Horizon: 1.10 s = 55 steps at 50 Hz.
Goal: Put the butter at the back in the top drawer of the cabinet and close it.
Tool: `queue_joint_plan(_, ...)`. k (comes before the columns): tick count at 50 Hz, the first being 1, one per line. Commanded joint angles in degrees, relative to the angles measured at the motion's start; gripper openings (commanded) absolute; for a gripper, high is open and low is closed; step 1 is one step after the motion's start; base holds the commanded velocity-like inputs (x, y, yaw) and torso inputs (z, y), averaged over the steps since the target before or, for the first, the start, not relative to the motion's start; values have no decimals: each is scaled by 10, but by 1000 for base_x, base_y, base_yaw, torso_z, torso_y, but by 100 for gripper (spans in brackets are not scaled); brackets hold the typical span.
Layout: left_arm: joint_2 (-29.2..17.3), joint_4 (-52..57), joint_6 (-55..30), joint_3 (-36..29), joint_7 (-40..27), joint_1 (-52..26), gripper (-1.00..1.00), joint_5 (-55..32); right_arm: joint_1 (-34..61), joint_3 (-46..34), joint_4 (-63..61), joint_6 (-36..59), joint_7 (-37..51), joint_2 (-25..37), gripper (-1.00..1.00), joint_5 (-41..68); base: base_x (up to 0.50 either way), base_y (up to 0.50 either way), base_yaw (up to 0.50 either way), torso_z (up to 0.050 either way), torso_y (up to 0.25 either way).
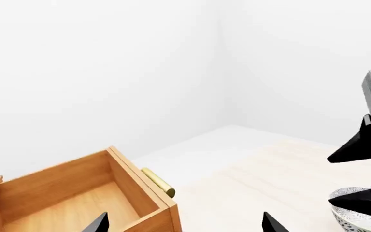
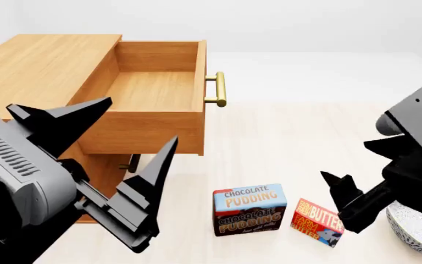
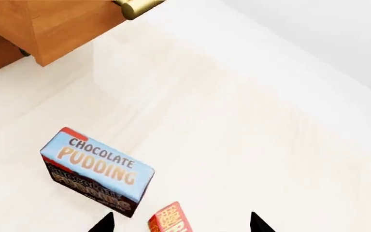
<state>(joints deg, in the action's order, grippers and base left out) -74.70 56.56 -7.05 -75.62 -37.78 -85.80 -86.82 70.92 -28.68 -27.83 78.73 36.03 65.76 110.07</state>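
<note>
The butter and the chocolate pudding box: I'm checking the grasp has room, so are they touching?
Apart. The head view shows bare floor between the butter and the chocolate pudding box.

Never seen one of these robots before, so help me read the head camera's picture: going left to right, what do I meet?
Left pincer → chocolate pudding box → butter → right pincer → patterned bowl. I left out the cabinet and its open top drawer, since the left pincer overlaps them.
</note>
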Motion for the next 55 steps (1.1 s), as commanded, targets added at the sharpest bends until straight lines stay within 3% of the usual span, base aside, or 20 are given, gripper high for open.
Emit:
queue_joint_plan(1, -2, 2, 2, 0, 4, 6, 100, 1, 354, -316, 132, 112, -93, -22, 100, 80, 0, 0, 0, 0, 0)
queue_joint_plan(6, -2, 1, -6, 4, 4, -2, 100, -10, 443, -435, 109, 111, -260, -36, 100, -40, 0, 0, 0, 0, 0)
queue_joint_plan(10, -8, -2, -7, 8, 12, -9, 100, -22, 474, -474, 103, 108, -375, -50, 100, -141, 0, 0, 0, 0, 0)
queue_joint_plan(15, -4, -4, -5, 6, 12, -3, 100, -16, 495, -521, 132, 103, -455, -78, 100, -235, 0, 0, 0, 0, 0)
queue_joint_plan(36, 7, -14, -11, 7, 17, -2, 100, -25, 468, -659, 145, 44, -604, -115, 100, -397, 0, 0, 0, 0, 0)
queue_joint_plan(55, -9, -10, -1, 11, 21, 6, 100, -19, 391, -724, 167, -34, -620, -127, 100, -479, 0, 0, 0, 0, 0)
